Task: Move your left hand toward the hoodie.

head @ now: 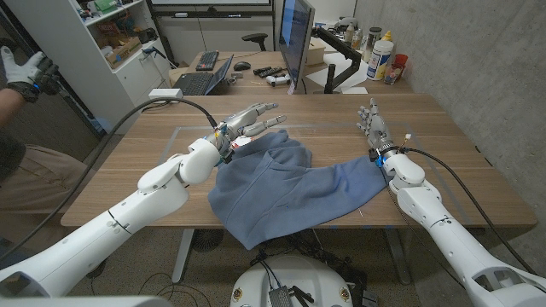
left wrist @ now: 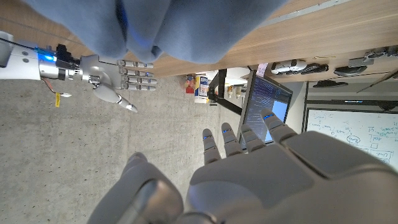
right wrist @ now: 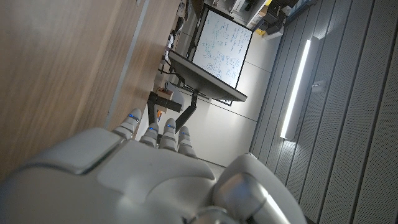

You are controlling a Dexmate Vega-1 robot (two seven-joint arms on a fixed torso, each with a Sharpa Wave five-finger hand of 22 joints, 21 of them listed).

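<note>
**Reaching over the hoodie's far edge**

Lying crumpled across the near middle of the wooden table [head: 341, 111], the blue hoodie [head: 281, 183] spreads from the front edge back toward the centre, one sleeve running out to the right. Over the hoodie's far left corner hangs the left hand [head: 249, 122], fingers apart and stretched forward, holding nothing; whether it touches the cloth cannot be told. Beyond the hoodie's right sleeve end stands the right hand [head: 372, 122], fingers spread and pointing forward, also empty. Behind the hoodie, past the table's far edge, stands a monitor [head: 295, 38].
</note>
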